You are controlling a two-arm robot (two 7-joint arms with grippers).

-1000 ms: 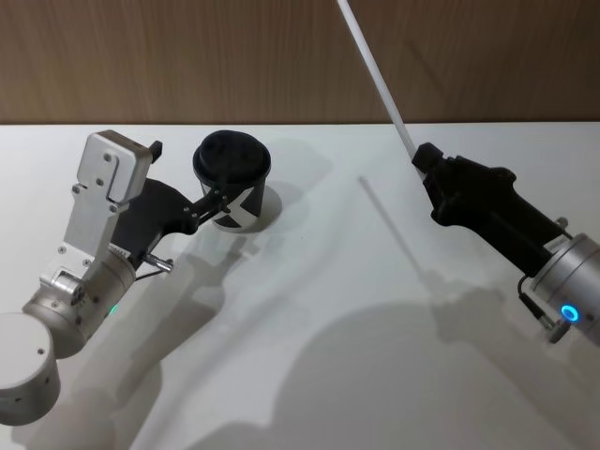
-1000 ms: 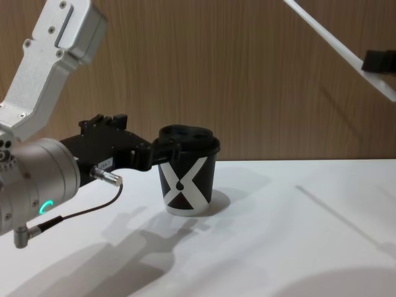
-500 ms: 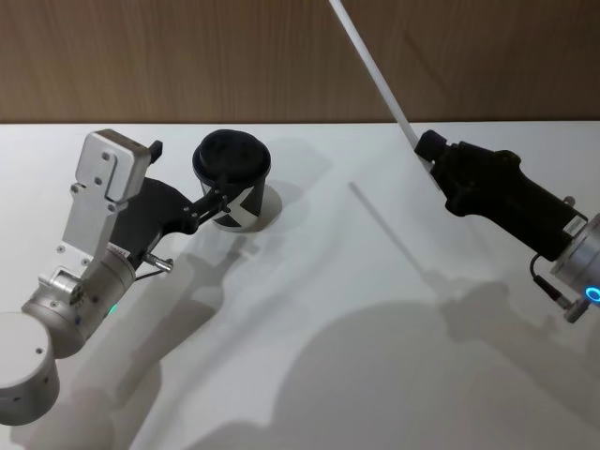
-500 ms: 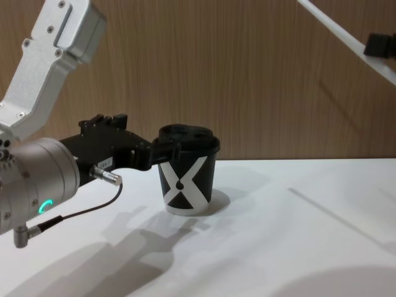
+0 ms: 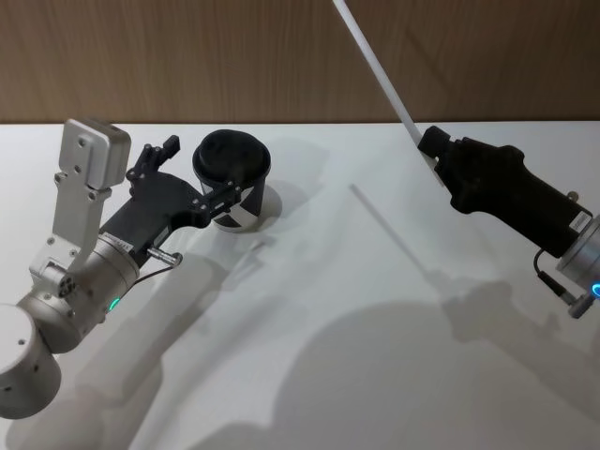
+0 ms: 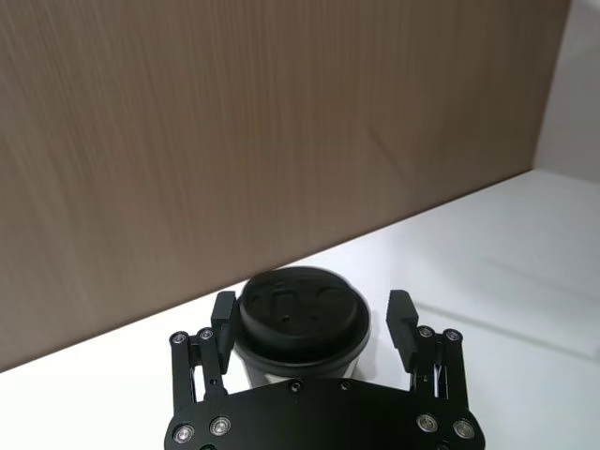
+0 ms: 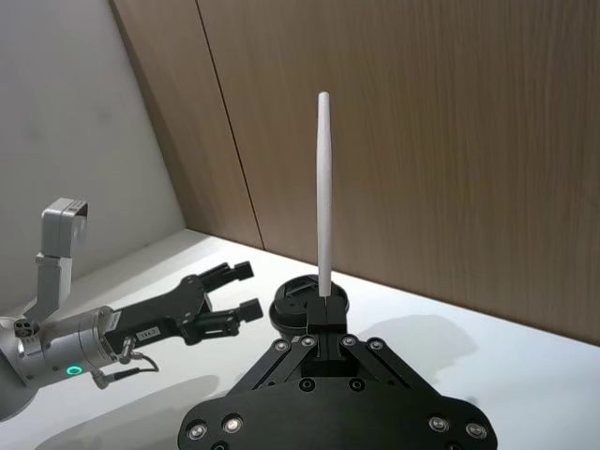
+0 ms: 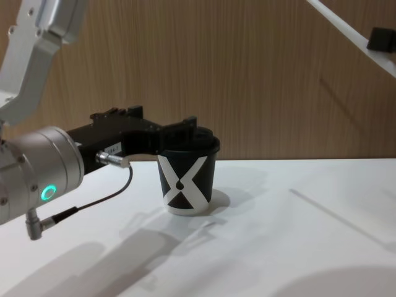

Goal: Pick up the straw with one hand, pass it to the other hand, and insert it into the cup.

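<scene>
The black cup (image 5: 232,169) with a white X (image 8: 185,179) and black lid stands upright on the white table (image 5: 328,328), left of centre. My left gripper (image 5: 211,167) is open at lid height, its fingers pointing at the lid (image 6: 300,314) but not yet around it. The right gripper (image 5: 427,150) hangs high at the right, well away from the cup, and is shut on the lower end of the white straw (image 5: 380,75). The straw (image 7: 324,197) sticks straight out from the fingertips, slanting up and back toward the wall (image 8: 340,28).
A wood-panelled wall (image 5: 187,56) runs along the back edge of the table. A thin black cable with a metal plug (image 8: 111,159) hangs from the left wrist. Bare table surface lies between the cup and the right arm.
The left arm has swung and lifted, and its gripper now points at the cup's lid with fingers apart. The right gripper with the straw drew slightly right and upward.
</scene>
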